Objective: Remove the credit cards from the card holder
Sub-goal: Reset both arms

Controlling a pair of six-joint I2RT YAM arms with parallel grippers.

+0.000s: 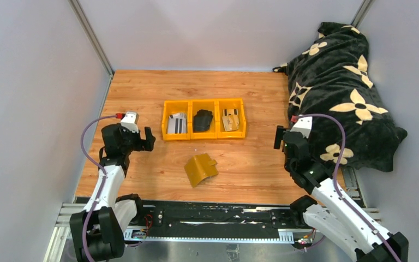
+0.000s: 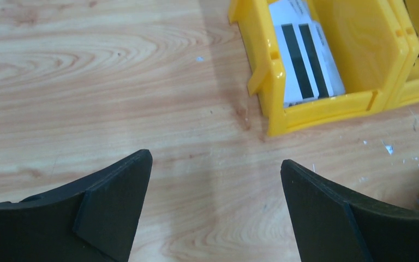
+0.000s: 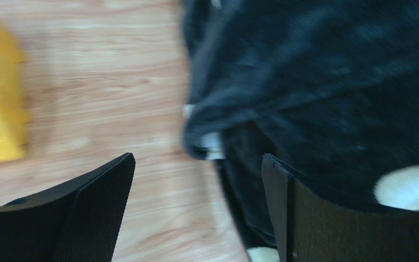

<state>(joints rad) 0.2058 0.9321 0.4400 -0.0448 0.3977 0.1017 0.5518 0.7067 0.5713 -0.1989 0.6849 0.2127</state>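
The left gripper (image 2: 215,180) is spread wide and holds nothing; only bare table (image 2: 87,82) shows between its fingers. Its arm rises from the base, bends at the elbow and keeps the wrist low over the wood. Just ahead and to the right of this gripper stand three yellow bins (image 1: 203,134) in a row. The nearest bin holds pale striped cards (image 2: 305,54), the middle one a black folded thing (image 1: 202,120), and the farthest a tan card (image 1: 229,120).

The right gripper (image 3: 196,169) is also spread, with nothing pinched. Its arm leans up and inward from the base, and the wrist hangs beside the edge of a black flowered blanket (image 3: 333,82).

The wallet (image 1: 201,169) lies open on the table between the two grippers, apart from both and closer to the bases than the bins.
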